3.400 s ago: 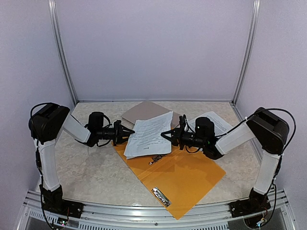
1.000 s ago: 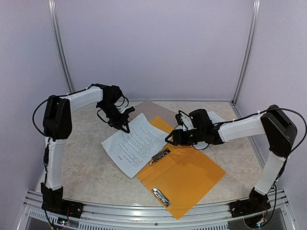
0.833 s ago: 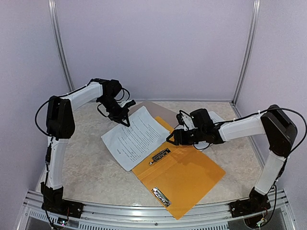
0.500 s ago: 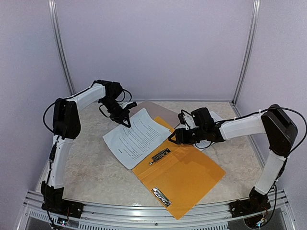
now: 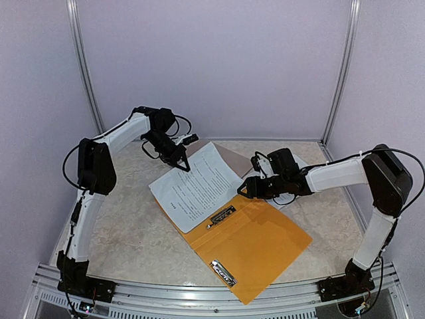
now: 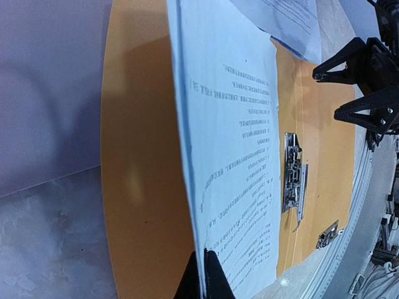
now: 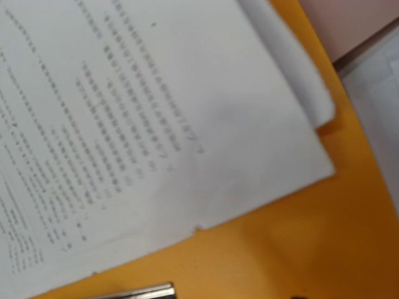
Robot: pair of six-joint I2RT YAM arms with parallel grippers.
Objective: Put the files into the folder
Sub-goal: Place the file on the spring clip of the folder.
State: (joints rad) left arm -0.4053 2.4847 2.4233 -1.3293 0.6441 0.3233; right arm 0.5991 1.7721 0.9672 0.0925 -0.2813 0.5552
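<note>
Orange folder [image 5: 259, 242] sits right of my left gripper [image 5: 180, 163], which pinches the files [image 5: 199, 186]; right gripper [image 5: 247, 191], jaws apart, is nearer.

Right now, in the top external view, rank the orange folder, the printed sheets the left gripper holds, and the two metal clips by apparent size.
1. The folder looks largest.
2. The files, pinched by the left gripper, come next.
3. The upper clip and the lower clip look alike, so they are not ranked against each other.
</note>
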